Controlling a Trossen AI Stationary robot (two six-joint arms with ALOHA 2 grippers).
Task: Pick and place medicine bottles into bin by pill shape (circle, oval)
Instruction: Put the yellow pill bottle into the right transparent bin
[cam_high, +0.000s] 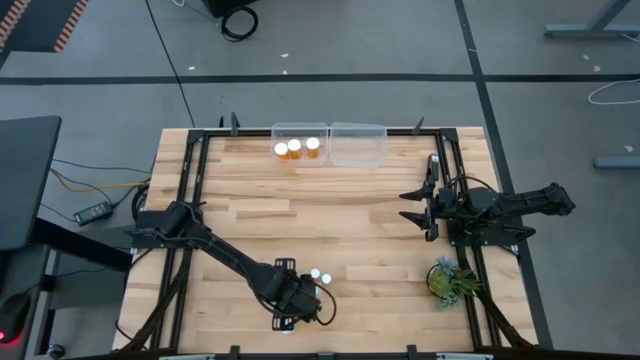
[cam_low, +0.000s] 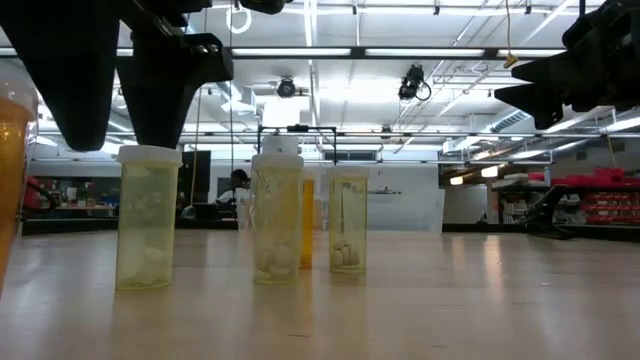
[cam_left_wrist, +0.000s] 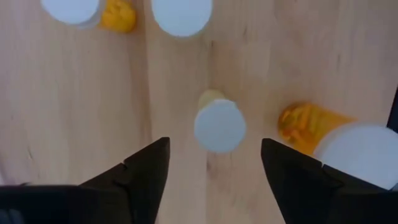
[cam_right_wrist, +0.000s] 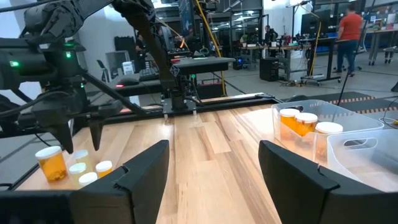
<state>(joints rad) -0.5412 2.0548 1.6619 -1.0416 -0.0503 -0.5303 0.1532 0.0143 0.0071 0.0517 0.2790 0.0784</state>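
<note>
Medicine bottles stand in two groups. Near the front edge of the tabletop (cam_high: 330, 215), a cluster of bottles (cam_high: 320, 275) stands upright, long axes vertical and white caps up. From directly above, the left wrist view shows mostly cap discs. One small-capped bottle (cam_left_wrist: 219, 124) lies between the fingers (cam_left_wrist: 140, 171) of the left tool (cam_left_wrist: 214, 168), and a larger-capped bottle (cam_left_wrist: 354, 146) stands just beside it. Two more caps are cut off at the picture's edge.

The left arm reaches diagonally from the left edge toward the front edge. Its left tool points straight down over the cluster, fingers apart and clear of the cap beneath.

Three further bottles (cam_high: 296, 148) stand upright in the left of two clear bins (cam_high: 300, 133) at the back edge. The right bin (cam_high: 360, 145) adjoins it.

The right arm lies folded along the right edge. Its right tool (cam_high: 420, 205) is level and aimed across the tabletop, fingers spread and holding nothing. A small green plant (cam_high: 447, 279) sits near the front right corner.

The left tool hides part of the front cluster from above, so the count there is uncertain. Pill shape cannot be made out. At the tabletop level, one bottle is cut off at the picture's edge.
</note>
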